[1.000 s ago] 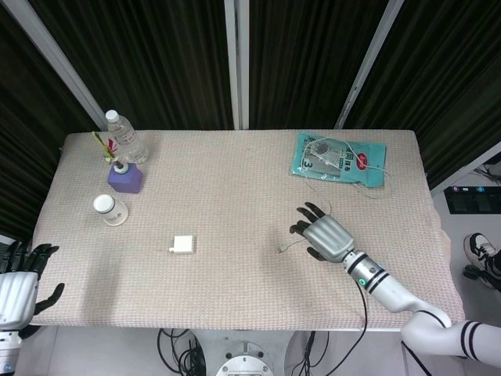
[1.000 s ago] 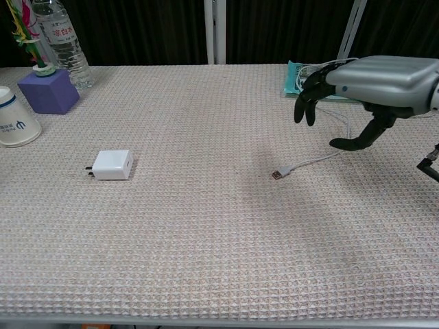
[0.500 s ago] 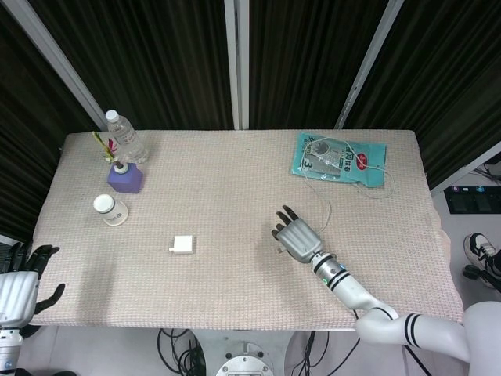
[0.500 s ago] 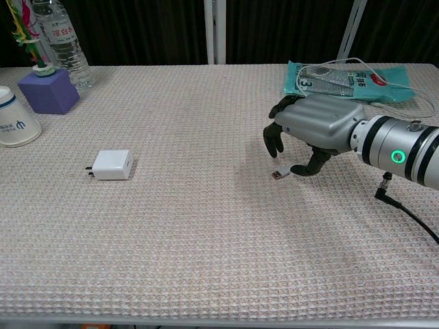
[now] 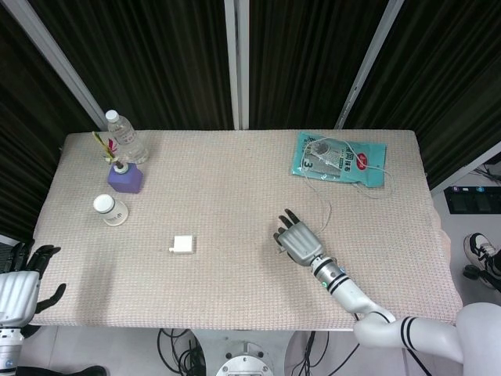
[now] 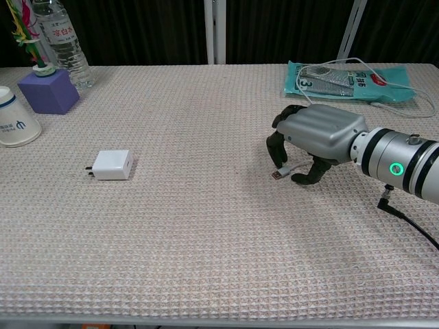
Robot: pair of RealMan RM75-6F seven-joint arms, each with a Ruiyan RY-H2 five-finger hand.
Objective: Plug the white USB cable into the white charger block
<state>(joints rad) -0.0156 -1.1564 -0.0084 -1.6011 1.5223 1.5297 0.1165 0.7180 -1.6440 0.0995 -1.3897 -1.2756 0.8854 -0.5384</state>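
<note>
Two task items, well apart: the white charger block (image 6: 113,164) lies left of centre on the table (image 5: 235,180), prongs pointing left; the white USB cable (image 6: 282,171) has its plug end lying on the cloth under my right hand (image 6: 312,140). The right hand's fingers curl down around the cable just behind the plug; whether they have actually closed on it, I cannot tell. My left hand (image 5: 17,283) hangs off the table's near-left edge, fingers spread, holding nothing.

Handling judgement: the cable is light and limp, so take it at the stiff plug housing. The block is small, light and likely to slide; the left hand should brace it.
</note>
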